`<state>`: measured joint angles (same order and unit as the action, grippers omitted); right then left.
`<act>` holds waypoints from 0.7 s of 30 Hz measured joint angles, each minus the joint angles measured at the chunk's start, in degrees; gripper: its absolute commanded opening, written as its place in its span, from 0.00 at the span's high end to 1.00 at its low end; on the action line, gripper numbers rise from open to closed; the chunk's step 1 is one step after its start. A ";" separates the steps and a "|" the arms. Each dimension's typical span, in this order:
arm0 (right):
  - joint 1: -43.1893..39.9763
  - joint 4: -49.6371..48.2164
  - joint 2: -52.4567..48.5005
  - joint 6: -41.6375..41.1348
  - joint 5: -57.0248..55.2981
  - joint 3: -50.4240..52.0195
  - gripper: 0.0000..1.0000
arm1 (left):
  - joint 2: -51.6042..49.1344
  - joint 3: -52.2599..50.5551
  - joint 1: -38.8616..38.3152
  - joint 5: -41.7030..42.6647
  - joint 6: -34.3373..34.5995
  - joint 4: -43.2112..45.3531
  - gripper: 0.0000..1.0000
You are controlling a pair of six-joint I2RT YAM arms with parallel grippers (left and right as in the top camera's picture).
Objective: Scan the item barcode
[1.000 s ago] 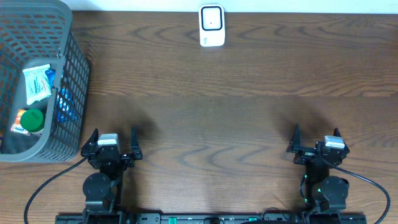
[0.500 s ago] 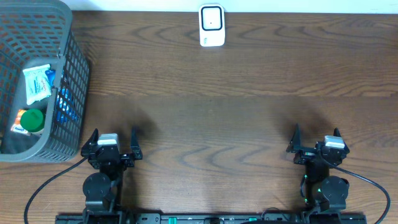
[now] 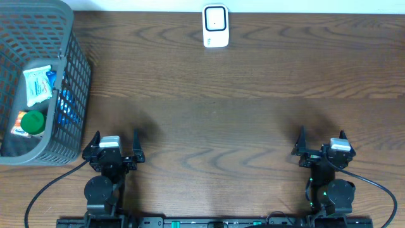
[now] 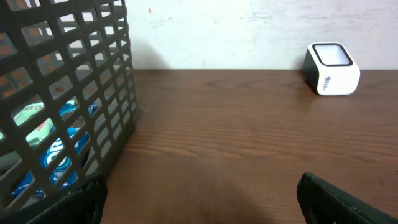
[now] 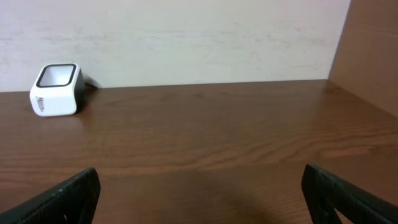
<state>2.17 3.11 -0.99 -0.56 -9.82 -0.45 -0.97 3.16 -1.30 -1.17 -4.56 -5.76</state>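
A white barcode scanner (image 3: 215, 26) stands at the table's far edge, also seen in the left wrist view (image 4: 331, 68) and the right wrist view (image 5: 56, 89). Items lie in the grey basket (image 3: 76, 76) at the far left: a white packet (image 3: 38, 85), a green-capped item (image 3: 30, 122) and blue packaging (image 3: 65, 107). My left gripper (image 3: 114, 143) rests open near the front edge, just right of the basket's near corner, with nothing between its fingers. My right gripper (image 3: 320, 140) stands open at the front right, holding nothing.
The basket's mesh wall (image 4: 68, 93) fills the left side of the left wrist view. A pale wall (image 5: 186, 37) runs behind the table. A brown side panel (image 5: 373, 50) rises at the right.
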 measured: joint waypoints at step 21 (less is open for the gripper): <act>0.00 0.00 0.00 0.00 0.00 0.00 0.01 | -0.24 -0.61 0.00 4.55 -0.39 1.51 0.02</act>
<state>2.17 3.11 -0.99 -0.56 -9.82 -0.45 -1.21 2.55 -1.30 3.38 -4.95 -4.25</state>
